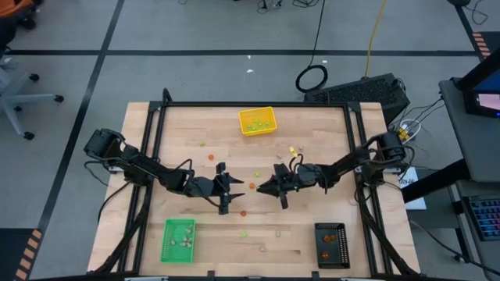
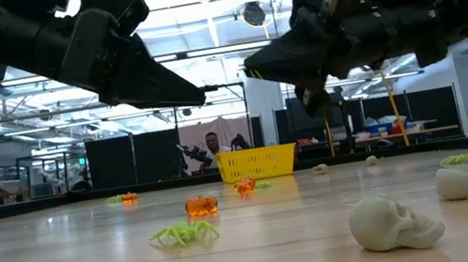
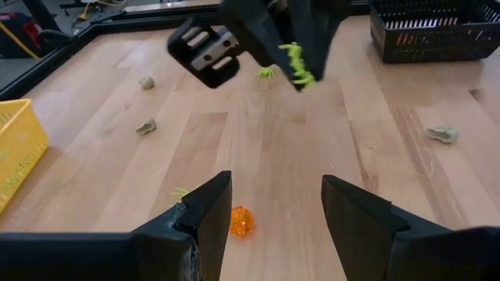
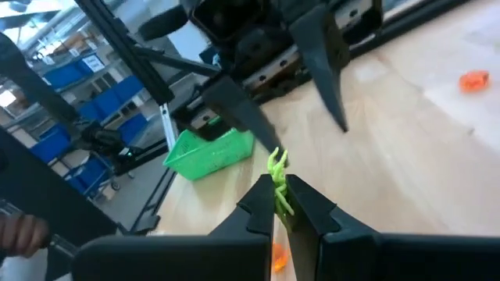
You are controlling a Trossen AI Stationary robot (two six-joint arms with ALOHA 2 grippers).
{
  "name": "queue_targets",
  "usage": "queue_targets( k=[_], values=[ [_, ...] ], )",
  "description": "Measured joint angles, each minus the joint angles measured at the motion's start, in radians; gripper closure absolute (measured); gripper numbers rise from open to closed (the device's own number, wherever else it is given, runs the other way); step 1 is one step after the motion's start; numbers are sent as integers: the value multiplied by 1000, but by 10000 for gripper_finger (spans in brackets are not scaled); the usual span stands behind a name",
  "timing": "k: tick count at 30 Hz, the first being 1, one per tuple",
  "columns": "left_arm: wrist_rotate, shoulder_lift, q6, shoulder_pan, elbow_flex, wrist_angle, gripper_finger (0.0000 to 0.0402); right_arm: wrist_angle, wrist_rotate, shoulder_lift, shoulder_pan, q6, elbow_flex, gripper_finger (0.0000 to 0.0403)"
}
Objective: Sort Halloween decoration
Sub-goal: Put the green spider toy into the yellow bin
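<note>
One green spider point(image 4: 277, 183) clenched in right end effector point(image 4: 280, 204); left end effector point(image 3: 277, 211) spread, facing it.

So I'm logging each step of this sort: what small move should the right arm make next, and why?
Probably carry it toward the yellow tray. The right gripper is shut on a light green spider, held above the table, and that tray already holds light green pieces. The left gripper is open over an orange piece.

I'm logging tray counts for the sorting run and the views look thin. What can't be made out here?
- Green tray: high view, pieces inside too small to count.
- Black tray: left wrist view, cut by the edge; walls hide its contents.
- Yellow tray: low view, wall hides its contents.
- Right tool: right wrist view, fingers hide part of the green piece.
</note>
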Motion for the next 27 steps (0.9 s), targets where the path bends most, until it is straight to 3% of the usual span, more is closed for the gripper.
queue_targets(
  k=[6,16,19,22,27],
  values=[
    [0,0,0,0,0,-3,204,-117,-4,0,-115,-12,94,397],
    [0,0,-2,-2,0,-35,204,-838,2,-11,-329,-274,474,397],
    [0,0,-2,-2,0,-39,204,-1047,70,-12,-373,-365,592,397],
    [0,0,-2,-2,0,-39,204,-1183,133,-12,-421,-431,669,397],
    [0,0,-2,-2,0,-38,204,-1300,123,-13,-522,-479,715,397]
  ],
)
